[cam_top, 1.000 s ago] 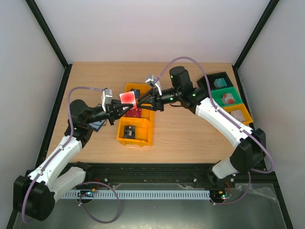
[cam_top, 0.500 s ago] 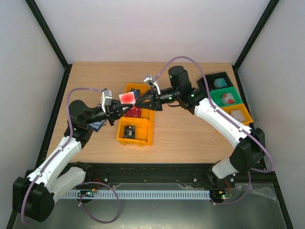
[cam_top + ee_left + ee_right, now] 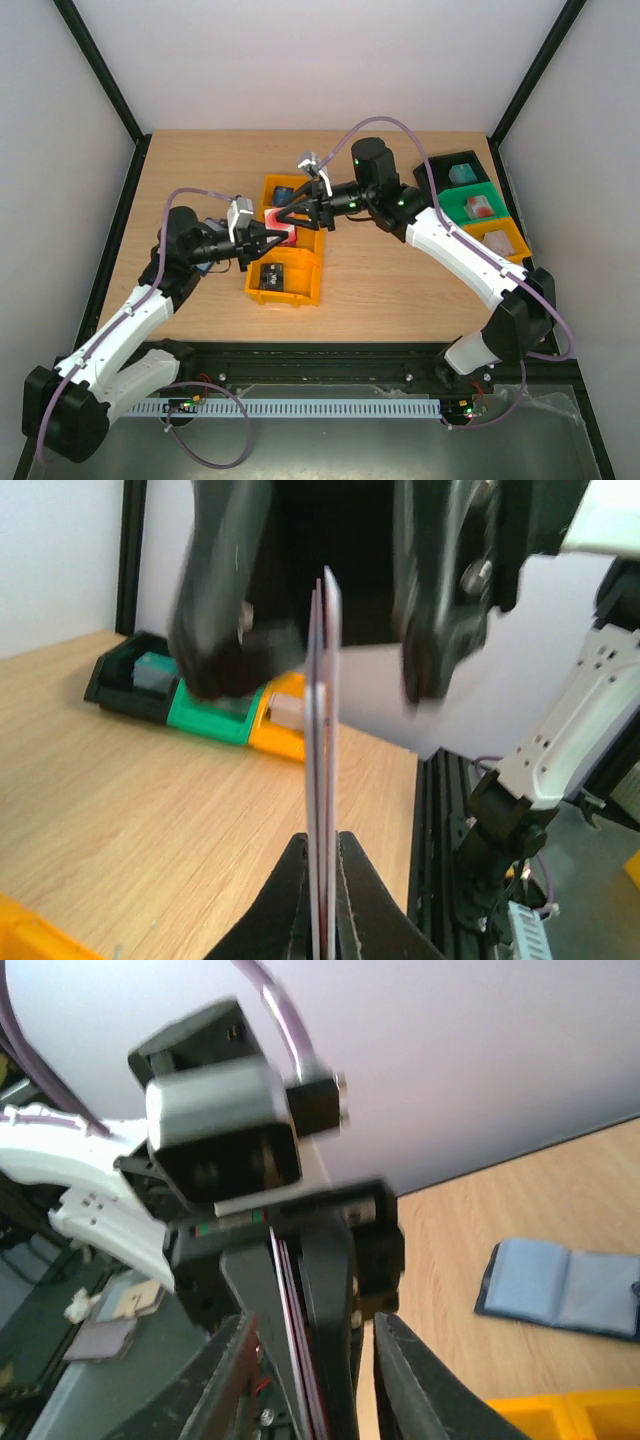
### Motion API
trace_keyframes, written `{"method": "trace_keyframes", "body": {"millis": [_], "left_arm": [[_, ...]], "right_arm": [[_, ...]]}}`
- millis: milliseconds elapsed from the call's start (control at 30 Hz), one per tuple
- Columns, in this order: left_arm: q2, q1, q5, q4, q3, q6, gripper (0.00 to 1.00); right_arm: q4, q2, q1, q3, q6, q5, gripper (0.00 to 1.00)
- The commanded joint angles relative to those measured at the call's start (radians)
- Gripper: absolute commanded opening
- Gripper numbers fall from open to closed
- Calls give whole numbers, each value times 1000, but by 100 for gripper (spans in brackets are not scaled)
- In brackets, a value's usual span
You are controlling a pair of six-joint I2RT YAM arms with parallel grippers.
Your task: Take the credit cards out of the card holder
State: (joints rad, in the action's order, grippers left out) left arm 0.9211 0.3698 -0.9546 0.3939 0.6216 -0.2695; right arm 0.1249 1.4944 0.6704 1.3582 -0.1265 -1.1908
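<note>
**Cards pinched edge-on in left gripper**

You have the credit cards clamped tight in the left gripper, above the yellow bin. Your right gripper, reaching in from 2 o'clock, straddles them with jaws apart, gripping nothing. The card holder lies open at their 9 o'clock.

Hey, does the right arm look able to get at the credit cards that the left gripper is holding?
Probably yes. The left gripper pinches only one end of the credit cards. The other end stands free, and the right gripper, jaws open, straddles that free end with nothing in between.
</note>
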Motion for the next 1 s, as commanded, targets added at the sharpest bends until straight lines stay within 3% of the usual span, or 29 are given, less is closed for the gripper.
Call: {"method": "trace_keyframes", "body": {"millis": [0, 100, 200, 333, 533, 667, 967], "left_arm": [[9, 22, 47, -210, 43, 155, 2], [7, 24, 38, -201, 40, 145, 2], [10, 24, 33, -165, 39, 117, 2], [11, 24, 5, -153, 35, 109, 2], [9, 24, -8, -139, 33, 92, 2], [9, 24, -17, -129, 32, 85, 2], [5, 24, -17, -135, 29, 81, 2]], "right_arm": [[-215, -42, 3, -30, -104, 61, 32], [-328, -37, 3, -55, -190, 56, 22], [-304, -22, 3, -55, -199, 50, 15], [-221, -17, 3, -51, -154, 3, 39], [-92, -18, 3, -51, -66, -17, 41], [-60, -20, 3, -55, -47, 8, 25], [-51, -22, 3, -48, -46, 7, 2]]}}
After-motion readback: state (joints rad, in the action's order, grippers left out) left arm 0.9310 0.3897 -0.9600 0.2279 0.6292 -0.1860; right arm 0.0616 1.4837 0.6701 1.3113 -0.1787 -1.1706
